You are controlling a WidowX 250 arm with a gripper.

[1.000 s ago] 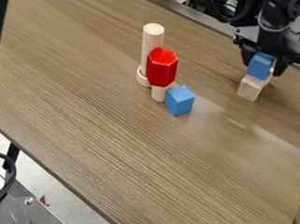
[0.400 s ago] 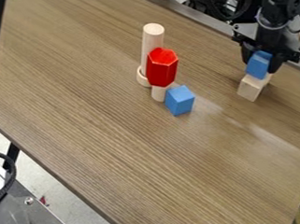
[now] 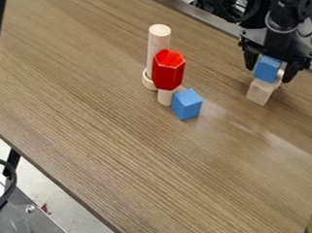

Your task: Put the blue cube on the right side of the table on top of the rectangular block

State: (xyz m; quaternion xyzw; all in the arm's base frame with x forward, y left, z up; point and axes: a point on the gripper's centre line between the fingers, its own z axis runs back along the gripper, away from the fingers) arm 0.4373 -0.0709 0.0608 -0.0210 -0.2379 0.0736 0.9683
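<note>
Look, the blue cube [image 3: 268, 69] is seen between the fingers [image 3: 290, 74], which are spread apart, so it is let go. The cube is held up by the pale block [image 3: 259, 92], just under the fingers. Well to the left of the fingers, a red block [image 3: 168, 71], a tall rod [image 3: 159, 43] and another blue cube [image 3: 187, 105] are seen on the worktop [image 3: 150, 157].

Arm [image 3: 283, 19] partly beyond top edge
</note>
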